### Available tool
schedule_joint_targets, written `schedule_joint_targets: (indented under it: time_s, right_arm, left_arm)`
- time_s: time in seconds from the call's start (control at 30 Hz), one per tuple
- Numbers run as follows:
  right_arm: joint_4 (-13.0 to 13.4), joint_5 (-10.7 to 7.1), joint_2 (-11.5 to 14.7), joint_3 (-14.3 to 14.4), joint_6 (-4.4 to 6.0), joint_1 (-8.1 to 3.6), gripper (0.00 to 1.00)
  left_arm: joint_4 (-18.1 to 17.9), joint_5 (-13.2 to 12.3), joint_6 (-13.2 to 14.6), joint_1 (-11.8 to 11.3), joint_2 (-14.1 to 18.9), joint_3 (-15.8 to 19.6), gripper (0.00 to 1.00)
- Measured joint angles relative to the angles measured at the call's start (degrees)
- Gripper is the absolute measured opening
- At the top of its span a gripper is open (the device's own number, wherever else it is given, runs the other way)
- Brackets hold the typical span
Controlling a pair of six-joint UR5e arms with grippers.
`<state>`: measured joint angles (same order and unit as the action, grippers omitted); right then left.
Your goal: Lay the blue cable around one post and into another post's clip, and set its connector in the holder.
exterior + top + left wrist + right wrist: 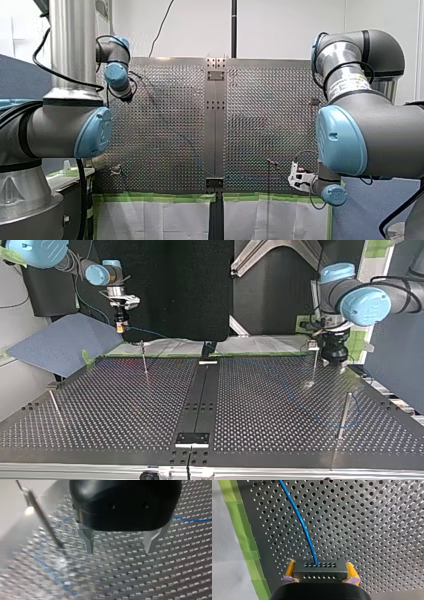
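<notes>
My right gripper (320, 566) is shut, its yellow pads (290, 568) clamped on a black perforated connector block (319, 572). The blue cable (299, 517) leaves the block's top and runs ahead over the perforated plate. In the top view my right gripper (120, 326) hangs above the plate's far left edge, the cable (150, 332) trailing from it. My left gripper (120, 551) is open, its metal fingers (87, 540) empty just above the plate, a thin post (45, 522) beside it and blue cable (50, 570) lying past that post. In the top view it (333, 356) sits far right.
Thin posts stand on the perforated plate (100, 410): one far left (144, 360), one far right (313, 365), one near right (344, 415), one near left (54, 405). A black bracket (192, 439) sits on the centre strip. Green tape (239, 530) edges the plate.
</notes>
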<state>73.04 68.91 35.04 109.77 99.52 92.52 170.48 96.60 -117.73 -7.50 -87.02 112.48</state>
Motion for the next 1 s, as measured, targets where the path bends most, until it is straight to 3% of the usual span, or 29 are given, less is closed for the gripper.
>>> schedule_joint_targets:
  time_s: [0.3, 0.77, 1.0]
  right_arm:
    - [-0.11, -0.02, 0.00, -0.18, -0.05, 0.10, 0.00]
    - [-0.25, -0.10, 0.00, -0.23, -0.14, 0.39, 0.00]
    - [-0.25, -0.10, 0.00, -0.25, -0.18, 0.50, 0.00]
  left_arm:
    - [5.11, 0.83, 4.98, -0.71, 5.13, -4.92, 1.00]
    - [12.18, -1.46, 11.81, -1.06, 12.18, -11.99, 1.00]
    - [15.64, -4.29, 15.26, -1.08, 11.93, -15.44, 1.00]
